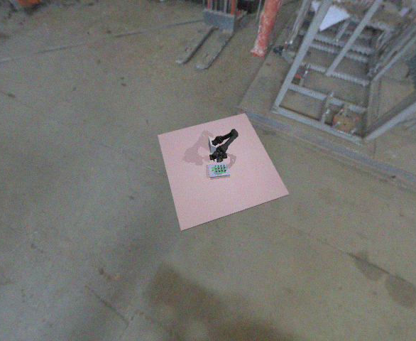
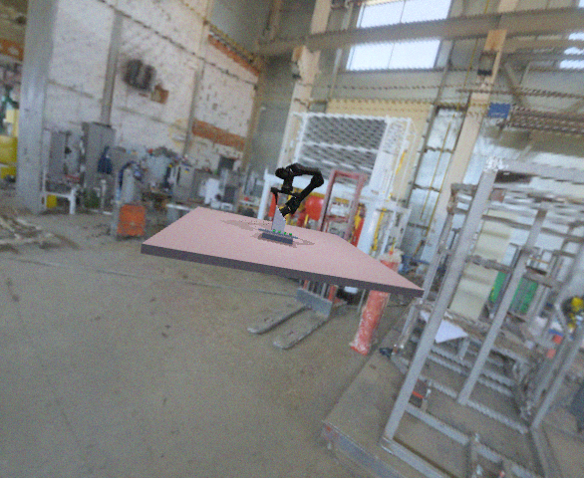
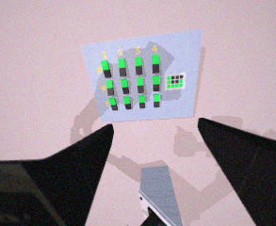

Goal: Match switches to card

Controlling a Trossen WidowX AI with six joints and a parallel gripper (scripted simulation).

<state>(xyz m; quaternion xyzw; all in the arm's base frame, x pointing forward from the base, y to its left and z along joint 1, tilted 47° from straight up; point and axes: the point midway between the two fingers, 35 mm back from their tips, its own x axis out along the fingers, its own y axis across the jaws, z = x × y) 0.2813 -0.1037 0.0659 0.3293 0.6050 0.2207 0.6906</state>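
Observation:
The blue switch panel bears three rows (A to C) of four switches, each with a green far half and a dark near half. Most raised halves are too small to tell; the B2 switch shows a wide dark half. The small card lies right of the grid. Its near row looks all green; its middle row looks green, dark, dark, green; its far row looks mostly dark, with its left square seemingly green. My gripper is open and empty, raised above and on the arm's side of the panel.
The panel lies on a pink table top. An upright pale plate stands by the arm's base, and a grey-blue plate shows low in the wrist view. Arm shadows cross the panel and table.

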